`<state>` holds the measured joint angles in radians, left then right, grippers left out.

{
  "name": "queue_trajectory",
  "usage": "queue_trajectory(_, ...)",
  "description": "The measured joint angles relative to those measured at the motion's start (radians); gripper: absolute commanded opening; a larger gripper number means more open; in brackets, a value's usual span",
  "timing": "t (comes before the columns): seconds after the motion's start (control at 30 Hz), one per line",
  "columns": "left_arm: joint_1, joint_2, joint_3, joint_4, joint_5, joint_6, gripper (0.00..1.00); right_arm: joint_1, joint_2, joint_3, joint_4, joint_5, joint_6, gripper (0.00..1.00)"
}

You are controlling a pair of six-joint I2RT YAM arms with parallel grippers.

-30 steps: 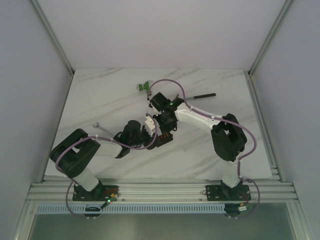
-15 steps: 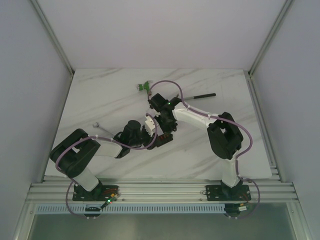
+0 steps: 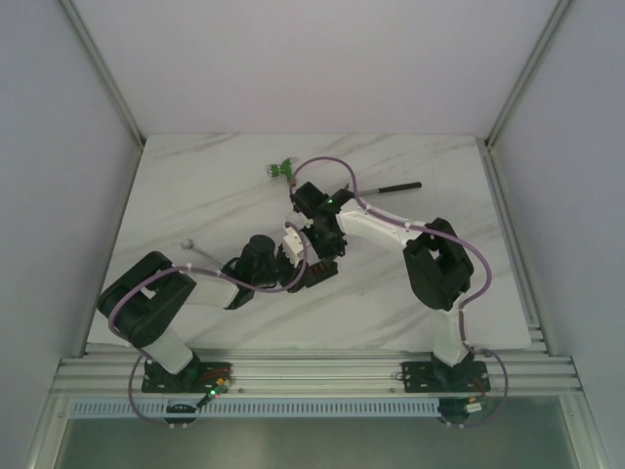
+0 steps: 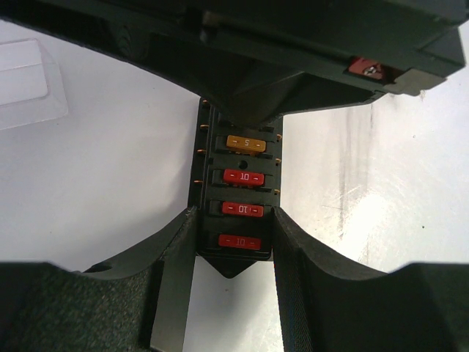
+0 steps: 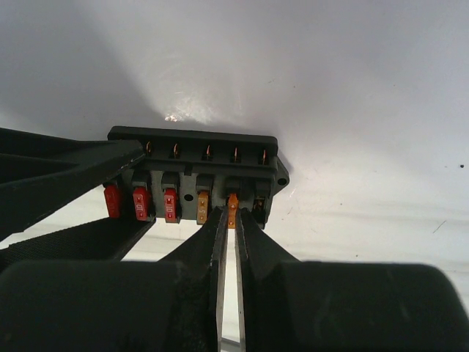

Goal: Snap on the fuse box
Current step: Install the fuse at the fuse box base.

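Left wrist view: left pincer [image 4: 234, 238] about half open, fingers [image 4: 300, 279] clamped on both long sides of black rectangular plastic fuse box [image 4: 209, 169], which lies on white marble bench [image 4: 110, 183]. Three red fuses [image 4: 242, 209] and amber fuse [image 4: 245, 144] run down its middle. Clear plastic lid [image 4: 22, 81] lies apart, upper left. Right wrist view: right pincer [image 5: 229, 220] nearly closed, tips pinching small orange fuse [image 5: 232, 205] at box's slot row. Top view: box near bench centre, both pincers meeting at it.

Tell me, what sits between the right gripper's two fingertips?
A small orange fuse, pinched at the fuse box's fuse row; the right wrist view shows it.
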<state>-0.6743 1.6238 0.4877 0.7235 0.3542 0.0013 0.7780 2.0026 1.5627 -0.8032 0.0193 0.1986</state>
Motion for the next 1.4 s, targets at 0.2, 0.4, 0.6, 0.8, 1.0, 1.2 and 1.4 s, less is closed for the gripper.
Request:
queue_trajectory(0.2,0.0,0.0,0.0,0.0,-0.001,0.0,0.44,0.0,0.003,-0.003,0.0,0.001,-0.002,0.0)
queue_trajectory(0.4,0.0,0.0,0.0,-0.001,-0.001,0.0,0.44,0.006,0.007,-0.007,0.002,-0.003,-0.018,0.0)
queue_trajectory(0.6,0.0,0.0,0.0,-0.002,-0.003,0.0,0.44,0.015,0.015,-0.008,0.004,-0.003,-0.035,0.0)
queue_trajectory(0.8,0.0,0.0,0.0,-0.002,-0.004,0.0,0.43,0.017,0.022,-0.008,0.005,0.004,-0.038,0.0)
queue_trajectory(1.0,0.0,0.0,0.0,-0.003,-0.005,0.0,0.42,0.016,0.029,-0.02,0.021,0.008,-0.038,0.0)
queue_trajectory(1.2,-0.001,0.0,0.0,-0.003,-0.007,0.0,0.42,0.016,0.038,-0.022,0.026,0.008,-0.043,0.0)
queue_trajectory(1.4,-0.001,0.0,0.0,-0.003,-0.008,0.0,0.43,0.016,0.037,-0.022,0.026,0.007,-0.046,0.0)
